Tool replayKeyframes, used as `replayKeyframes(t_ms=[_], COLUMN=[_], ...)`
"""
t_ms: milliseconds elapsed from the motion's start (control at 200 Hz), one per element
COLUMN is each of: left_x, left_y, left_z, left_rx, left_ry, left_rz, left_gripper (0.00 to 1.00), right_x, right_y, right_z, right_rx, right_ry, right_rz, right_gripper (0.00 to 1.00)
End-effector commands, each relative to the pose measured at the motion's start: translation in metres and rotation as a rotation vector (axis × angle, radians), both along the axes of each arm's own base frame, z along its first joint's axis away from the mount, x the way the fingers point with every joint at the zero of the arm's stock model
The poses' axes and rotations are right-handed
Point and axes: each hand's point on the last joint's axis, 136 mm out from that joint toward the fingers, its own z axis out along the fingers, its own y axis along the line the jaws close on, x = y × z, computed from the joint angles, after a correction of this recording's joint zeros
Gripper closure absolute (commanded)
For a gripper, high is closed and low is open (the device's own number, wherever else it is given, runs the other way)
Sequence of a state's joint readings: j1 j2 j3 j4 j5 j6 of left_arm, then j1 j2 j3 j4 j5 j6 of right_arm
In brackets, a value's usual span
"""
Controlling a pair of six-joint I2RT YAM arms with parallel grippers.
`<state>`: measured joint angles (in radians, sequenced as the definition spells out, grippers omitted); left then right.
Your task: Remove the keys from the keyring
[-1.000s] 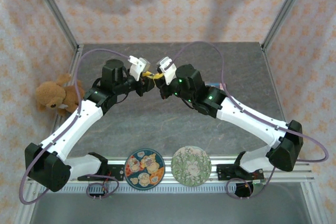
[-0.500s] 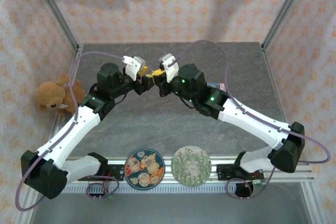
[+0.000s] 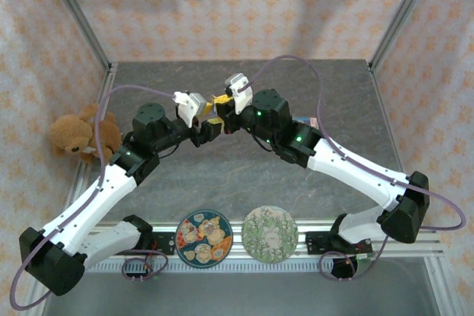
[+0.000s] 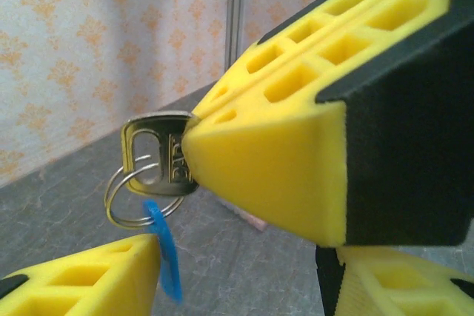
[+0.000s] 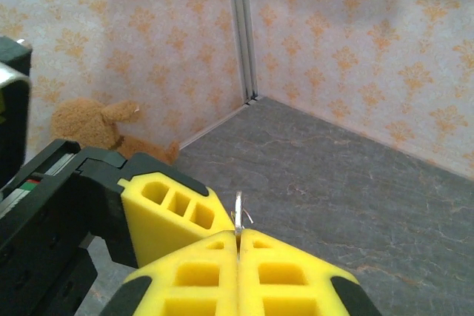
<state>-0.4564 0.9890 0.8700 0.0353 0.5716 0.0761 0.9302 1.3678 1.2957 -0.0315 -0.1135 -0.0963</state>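
**Arms meet nose to nose mid-table**

Left gripper (image 3: 212, 123) sits just beside the right gripper (image 3: 221, 102), yellow tips close together over the grey table (image 3: 333, 94). Teddy bear (image 3: 76, 135) slumps at the left edge. Up front, blue plate (image 3: 204, 237) beside green plate (image 3: 270, 234).

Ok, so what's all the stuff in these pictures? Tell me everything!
key: one, silver, pinched in the right hand's tips
keyring: one, silver, hanging from the key
tag: one, blue, on the keyring
teddy bear: one, brown, by the table's left edge
round plates: two, one bluish, one greenish, near edge between the arm bases
table: one, grey
right hand: one, yellow fingers, shut on the key
left hand: one, yellow fingers, open below the key
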Motion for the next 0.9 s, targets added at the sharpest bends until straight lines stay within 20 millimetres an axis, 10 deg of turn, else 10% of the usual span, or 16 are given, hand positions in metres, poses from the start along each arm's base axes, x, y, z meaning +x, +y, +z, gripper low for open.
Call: replayKeyframes(t_ms=[0,260,551,896], left_x=[-0.005,-0.004,0.016,0.026], left_y=[0.004,0.029,0.059,0.037], left_z=[0.008,0.002,0.023,0.058], left_rx=[-0.017,-0.035,-0.219,-0.385], left_ry=[-0.034,-0.005,0.078,0.187], left_rz=[0.008,0.153,0.314,0.114], left_gripper=[0.41,0.38,0.12,0.14], right_x=[0.007,0.009,0.012,0.011], right_y=[-0.006,-0.02,-0.03,-0.035], right_z=[0.017,0.023,0.02,0.026], right_rx=[0.045,0.076,0.111,0.182], right_ry=[-0.026,-0.005,0.064,0.146], right_rz=[-0.04,-0.037,-0.01,0.038], right_gripper=[1.0,1.0,1.0,1.0])
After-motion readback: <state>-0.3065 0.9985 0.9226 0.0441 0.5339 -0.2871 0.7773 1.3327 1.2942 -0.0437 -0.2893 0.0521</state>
